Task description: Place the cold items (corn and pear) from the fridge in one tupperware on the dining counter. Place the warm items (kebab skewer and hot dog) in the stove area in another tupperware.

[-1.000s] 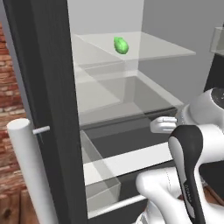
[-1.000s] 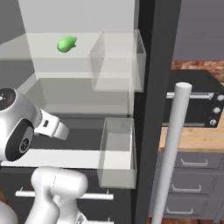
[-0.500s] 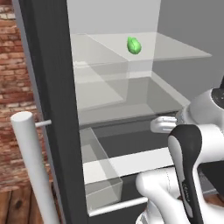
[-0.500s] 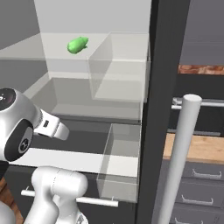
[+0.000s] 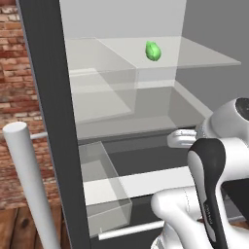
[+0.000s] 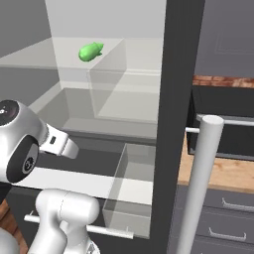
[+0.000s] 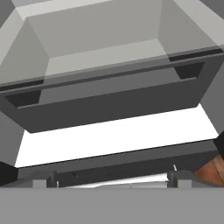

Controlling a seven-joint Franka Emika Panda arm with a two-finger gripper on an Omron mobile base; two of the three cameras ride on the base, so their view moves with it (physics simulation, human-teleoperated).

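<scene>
Open fridge [image 5: 48, 121] seen from both sides: dark grey frame, white interior, clear glass shelves. Bright green pear [image 5: 153, 51] lying on the upper glass shelf [image 5: 204, 58], toward the back, well above the arm; also visible as a plump green pear in the right base view [image 6: 90, 51]. Clear bins [image 6: 130, 188] mounted lower down at the door side. Silver bar handle [image 5: 29, 185] standing upright in the foreground. White arm [image 5: 214, 175] raised before the lower shelves. Fingers [image 7: 52, 178] spread fully wide, holding nothing, aimed at a dark drawer front and a white shelf edge.
</scene>
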